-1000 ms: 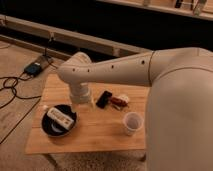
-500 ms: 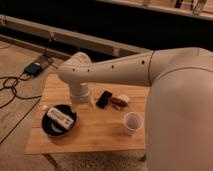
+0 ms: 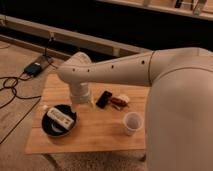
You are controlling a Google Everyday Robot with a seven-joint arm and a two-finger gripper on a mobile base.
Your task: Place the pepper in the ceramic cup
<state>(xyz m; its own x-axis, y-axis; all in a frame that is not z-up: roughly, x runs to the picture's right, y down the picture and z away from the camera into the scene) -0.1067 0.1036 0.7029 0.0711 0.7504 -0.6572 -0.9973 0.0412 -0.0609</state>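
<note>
Your pincer (image 3: 84, 103) hung low over the bench (image 3: 100, 136), between the black bowl (image 3: 47, 131) and the phone (image 3: 103, 98); its jaws were partly open. The pepper (image 3: 117, 101) lay past the phone, rightward in the camera view, its long axis roughly crosswise, with the ceramic cup (image 3: 133, 123) near it. One pepper, one cup, one arm.

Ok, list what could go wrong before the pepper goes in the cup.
1. The pepper lies close between the phone and a small white pad, so a grab may catch or shove either.
2. The gripper hangs left of the phone, beside the black bowl; crossing over could knock the phone.
3. The cup has a small mouth, so a pepper released off-centre may land on the table.
</note>
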